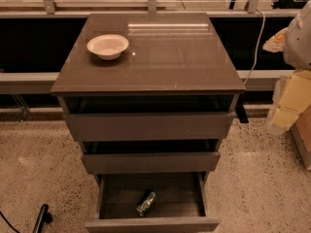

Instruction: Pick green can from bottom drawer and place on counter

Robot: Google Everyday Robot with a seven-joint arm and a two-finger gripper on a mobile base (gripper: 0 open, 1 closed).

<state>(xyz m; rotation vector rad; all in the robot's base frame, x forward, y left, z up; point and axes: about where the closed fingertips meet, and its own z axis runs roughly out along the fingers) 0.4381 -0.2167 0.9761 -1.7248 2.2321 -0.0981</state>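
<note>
The green can (146, 203) lies on its side in the open bottom drawer (150, 224), near the middle of the drawer floor and tilted diagonally. The counter (160, 62) is the glossy dark brown top of the cabinet, above the drawers. Pale parts of my arm (294, 81) show at the right edge, beside the cabinet and well away from the can. My gripper itself shows only partly in this view.
A white bowl (108, 46) stands on the counter's back left. The two upper drawers (148, 126) are pulled out a little. A small dark piece (241, 114) hangs by the cabinet's right side. A black object with a cable (41, 220) lies on the speckled floor at bottom left.
</note>
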